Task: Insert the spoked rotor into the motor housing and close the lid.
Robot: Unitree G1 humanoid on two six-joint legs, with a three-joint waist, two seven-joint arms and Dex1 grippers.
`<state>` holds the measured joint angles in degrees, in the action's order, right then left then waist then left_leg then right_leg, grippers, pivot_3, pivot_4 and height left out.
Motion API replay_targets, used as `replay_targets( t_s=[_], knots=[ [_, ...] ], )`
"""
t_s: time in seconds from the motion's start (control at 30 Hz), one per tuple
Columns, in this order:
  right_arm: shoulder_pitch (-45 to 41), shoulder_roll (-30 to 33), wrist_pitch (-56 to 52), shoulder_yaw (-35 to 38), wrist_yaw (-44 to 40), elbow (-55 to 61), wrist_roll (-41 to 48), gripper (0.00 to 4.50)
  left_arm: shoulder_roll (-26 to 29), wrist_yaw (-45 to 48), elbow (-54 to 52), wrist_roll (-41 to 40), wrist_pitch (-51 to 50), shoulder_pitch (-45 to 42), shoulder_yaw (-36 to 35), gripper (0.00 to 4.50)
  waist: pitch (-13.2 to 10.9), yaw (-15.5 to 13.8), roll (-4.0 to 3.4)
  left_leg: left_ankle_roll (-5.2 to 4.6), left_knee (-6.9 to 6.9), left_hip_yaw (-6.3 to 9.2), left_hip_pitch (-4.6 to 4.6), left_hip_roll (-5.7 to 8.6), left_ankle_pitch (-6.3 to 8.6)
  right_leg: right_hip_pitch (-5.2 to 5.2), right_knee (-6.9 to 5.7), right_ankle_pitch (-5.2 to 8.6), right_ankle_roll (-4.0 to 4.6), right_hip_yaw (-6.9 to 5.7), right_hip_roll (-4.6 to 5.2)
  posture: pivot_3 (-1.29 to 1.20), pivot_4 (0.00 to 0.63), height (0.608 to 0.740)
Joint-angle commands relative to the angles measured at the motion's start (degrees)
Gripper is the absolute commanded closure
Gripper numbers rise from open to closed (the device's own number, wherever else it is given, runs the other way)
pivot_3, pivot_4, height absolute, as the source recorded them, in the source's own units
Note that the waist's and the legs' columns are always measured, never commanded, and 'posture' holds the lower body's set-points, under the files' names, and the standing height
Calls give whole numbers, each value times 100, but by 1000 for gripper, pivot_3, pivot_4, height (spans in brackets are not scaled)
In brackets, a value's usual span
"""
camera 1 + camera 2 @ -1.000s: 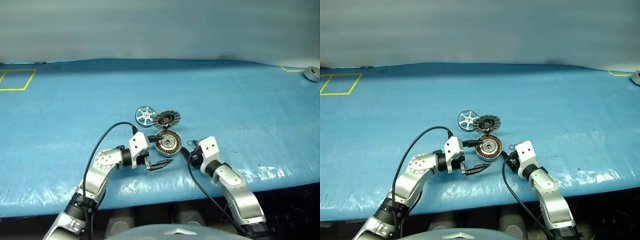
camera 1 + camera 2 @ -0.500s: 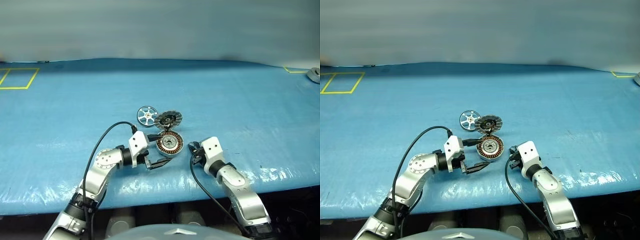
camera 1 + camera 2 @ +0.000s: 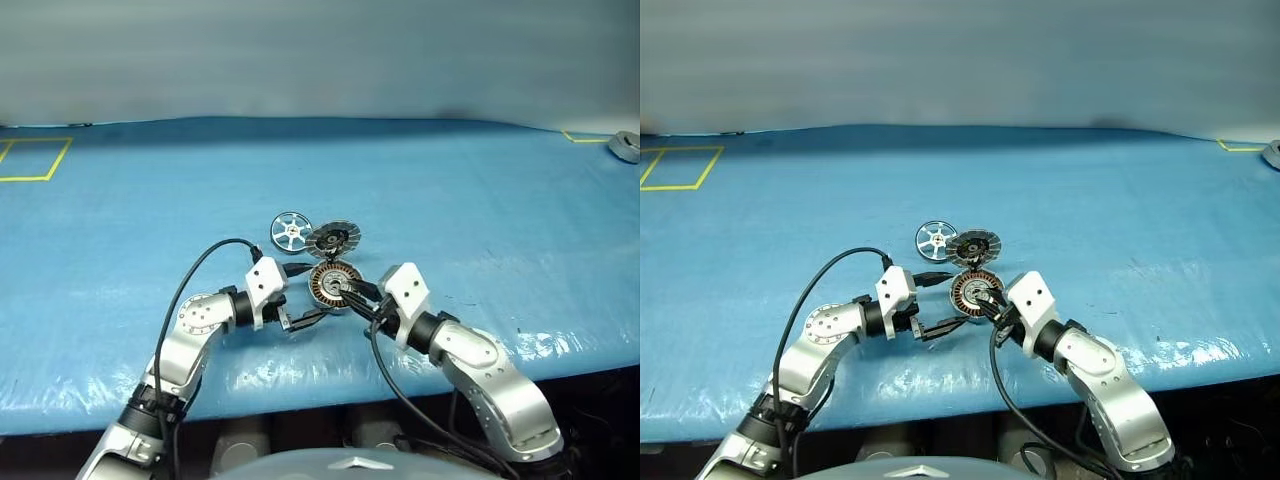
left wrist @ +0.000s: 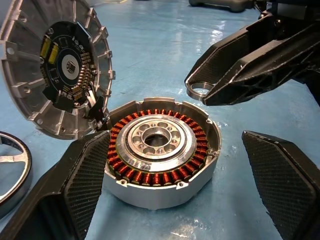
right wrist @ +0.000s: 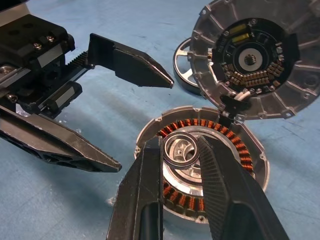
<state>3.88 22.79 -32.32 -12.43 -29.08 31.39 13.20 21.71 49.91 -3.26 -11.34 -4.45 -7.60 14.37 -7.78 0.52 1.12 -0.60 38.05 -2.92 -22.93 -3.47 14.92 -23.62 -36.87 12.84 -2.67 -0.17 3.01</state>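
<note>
The motor housing (image 3: pixel 333 285) lies flat on the blue table, its copper windings facing up. The lid (image 3: pixel 333 239) leans tilted against its far rim, circuit face toward me, joined by a short wire. The spoked rotor (image 3: pixel 290 231) lies flat just left of the lid. My left gripper (image 3: pixel 312 292) is open, with one finger on each side of the housing (image 4: pixel 160 165). My right gripper (image 5: pixel 179 141) is shut on a small metal ring (image 5: pixel 180 164), holding it just above the housing's central hub.
A yellow tape square (image 3: pixel 30 160) marks the far left of the table. A grey object (image 3: pixel 625 146) sits at the far right edge. The table's front edge runs just below both arms. Open blue surface spreads behind the parts.
My right gripper closed on the small ring lying right of the housing, then rose and swung left over the housing. The left gripper has stayed open beside the housing.
</note>
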Motion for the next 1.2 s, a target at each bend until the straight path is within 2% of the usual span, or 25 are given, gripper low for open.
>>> replay_targets(
  t_s=[0.03, 0.23, 1.2],
  knots=[
    [-231, -67, 137, -86, 2, -325, -94, 3832, -14, -46, -29, -22, 141, -21, -92, 0, 0, -7, 0, 0, -1, -1, 0, 1, 0, 0, 0, -2, 4, 0, 0, 0, 150, 740],
    [-416, -29, 229, -140, -6, -704, -257, 3832, -23, -77, 55, 1, 264, 45, -118, 0, 0, -5, 0, 0, -5, -2, -2, 2, 0, -2, 1, -5, 8, 0, 0, 0, 150, 740],
    [-785, -240, 162, -164, 55, -1134, -396, 3832, -67, -40, 244, 51, 511, 91, -9, 0, 0, 0, 0, 0, -3, -2, -1, 1, 0, -2, -1, -7, 8, 0, 0, 0, 150, 740]
  ],
)
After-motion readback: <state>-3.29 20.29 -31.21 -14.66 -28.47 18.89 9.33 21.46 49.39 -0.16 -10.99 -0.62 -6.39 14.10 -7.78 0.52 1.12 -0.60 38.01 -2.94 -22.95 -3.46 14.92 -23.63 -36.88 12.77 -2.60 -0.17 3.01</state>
